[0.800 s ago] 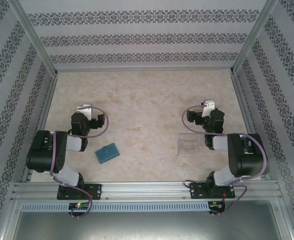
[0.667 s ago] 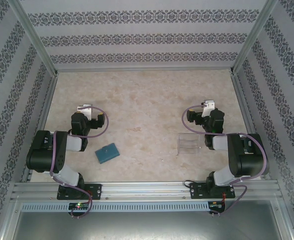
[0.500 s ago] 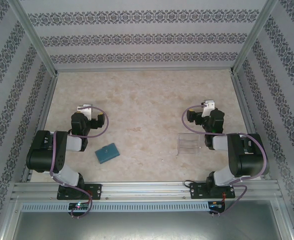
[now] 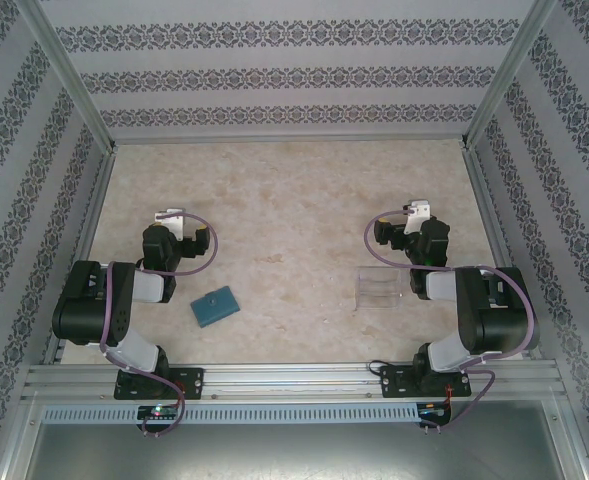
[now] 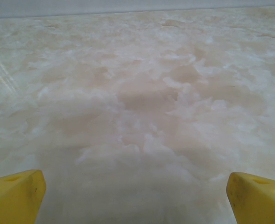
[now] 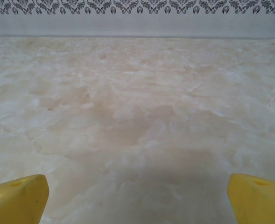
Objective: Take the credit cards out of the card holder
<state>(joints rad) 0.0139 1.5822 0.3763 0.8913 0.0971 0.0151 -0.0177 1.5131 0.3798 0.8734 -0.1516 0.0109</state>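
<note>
From above, we see the card holder point(image 4: 215, 306) lying closed on the counter point(image 4: 294, 190), near the left arm on its inner side. A clear box point(image 4: 381, 290) stands across from it, just beside the right arm. The left gripper point(image 4: 169, 217) and right gripper point(image 4: 415, 212) both sit farther up the counter, touching neither. We see no credit cards lying out, so we judge the task not yet begun: opening the holder and drawing out every card is all left to do.

The left wrist view adds what the overhead is too small to settle. The left gripper point(image 5: 136, 198) has its yellow fingertips point(image 5: 16, 196) spread wide, with nothing but marbled counter between them.

The right wrist view tells us the same of the right gripper point(image 6: 137, 198), open and empty, facing the patterned wall point(image 6: 137, 7).
</note>
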